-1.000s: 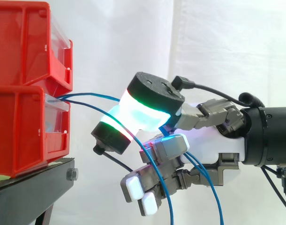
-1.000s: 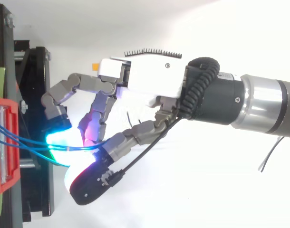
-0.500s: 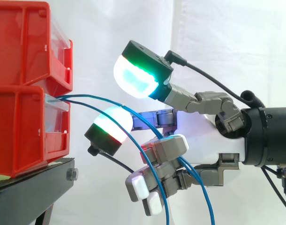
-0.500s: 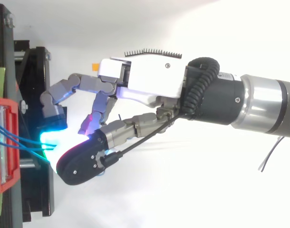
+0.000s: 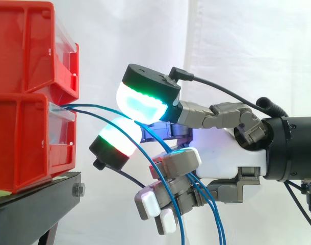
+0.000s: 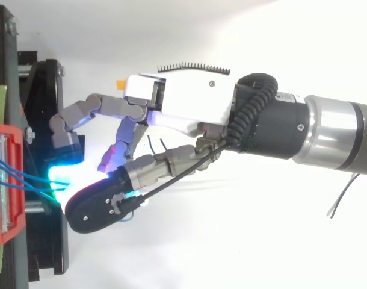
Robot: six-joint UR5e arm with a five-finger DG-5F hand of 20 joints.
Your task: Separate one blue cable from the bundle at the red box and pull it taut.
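Cables (image 5: 86, 104), thin and blue, leave the red bin (image 5: 23, 143) toward 3 o'clock, then sag to 6 o'clock through your robot hand (image 5: 222, 153); you cannot tell its grip.

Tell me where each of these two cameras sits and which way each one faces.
Side view: beside the work at its height, looking level across at the red bins on the black stand and the blue cables; the hand and arm reach in from the right.
Top view: above the work, looking down, red bins at the left edge; hand and arm reach in from the right.
Shared: red bins, blue cables, hand, arm.
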